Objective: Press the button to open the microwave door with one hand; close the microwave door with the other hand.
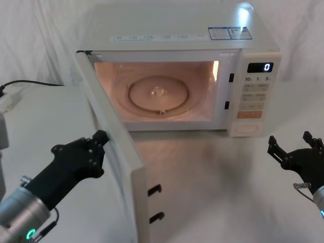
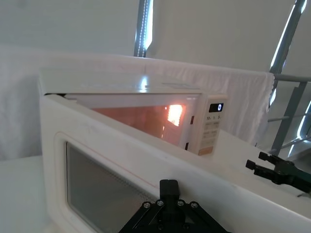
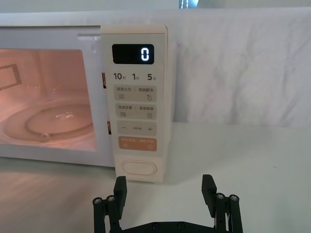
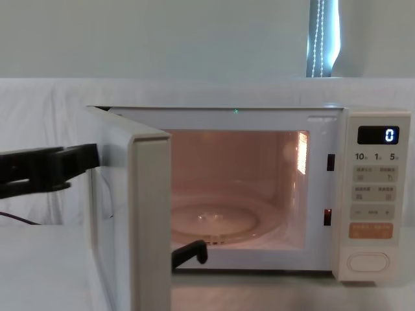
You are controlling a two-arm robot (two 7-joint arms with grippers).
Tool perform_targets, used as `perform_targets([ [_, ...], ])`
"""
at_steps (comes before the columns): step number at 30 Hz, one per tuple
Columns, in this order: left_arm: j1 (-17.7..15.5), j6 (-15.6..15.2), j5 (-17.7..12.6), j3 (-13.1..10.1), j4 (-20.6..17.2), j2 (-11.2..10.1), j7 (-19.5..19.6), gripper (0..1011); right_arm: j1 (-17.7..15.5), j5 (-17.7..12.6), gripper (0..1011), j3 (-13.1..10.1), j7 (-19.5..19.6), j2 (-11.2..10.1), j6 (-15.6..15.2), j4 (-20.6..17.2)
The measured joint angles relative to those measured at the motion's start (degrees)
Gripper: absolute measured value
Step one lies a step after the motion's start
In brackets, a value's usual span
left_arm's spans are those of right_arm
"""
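Left gripper [image 1: 99,137], jaw state indiscernible, touches the outer face of the open microwave door [image 1: 114,152] to push it shut; right gripper [image 3: 165,187], jaws wide and empty, waits before the button [image 3: 139,168].

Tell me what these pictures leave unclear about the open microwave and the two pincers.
- Left pincer: it sits at the outer face of the microwave door; whether it touches is hidden by the door's edge in the head view.
- Small beige keys: lettering too small to read in the right wrist view.
- Door bottom: cut off by the lower edge in the chest view.
- Right pincer, open, back from the button.
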State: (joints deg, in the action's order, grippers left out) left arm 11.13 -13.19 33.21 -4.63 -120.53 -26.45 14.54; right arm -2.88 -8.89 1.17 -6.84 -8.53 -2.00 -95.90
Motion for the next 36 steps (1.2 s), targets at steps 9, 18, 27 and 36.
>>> perform_targets([
  [9,-6.08,-0.31,-0.63,-4.18,2.99,0.13,-0.94,0,0.01,0.0,1000,0.0,0.0,0.0,0.0,0.0],
  [18,-13.12,-0.98,-2.89,-9.35,7.53,1.34,-2.73,0,0.0,0.0,1000,0.0,0.0,0.0,0.0,0.0],
  [27,-19.66,-1.7,-8.31,-13.09,13.42,3.69,-4.35,0,0.0,0.0,1000,0.0,0.0,0.0,0.0,0.0],
  [36,-25.71,-2.08,-13.53,-16.38,19.12,6.82,-3.49,0,0.01,0.0,1000,0.0,0.0,0.0,0.0,0.0],
])
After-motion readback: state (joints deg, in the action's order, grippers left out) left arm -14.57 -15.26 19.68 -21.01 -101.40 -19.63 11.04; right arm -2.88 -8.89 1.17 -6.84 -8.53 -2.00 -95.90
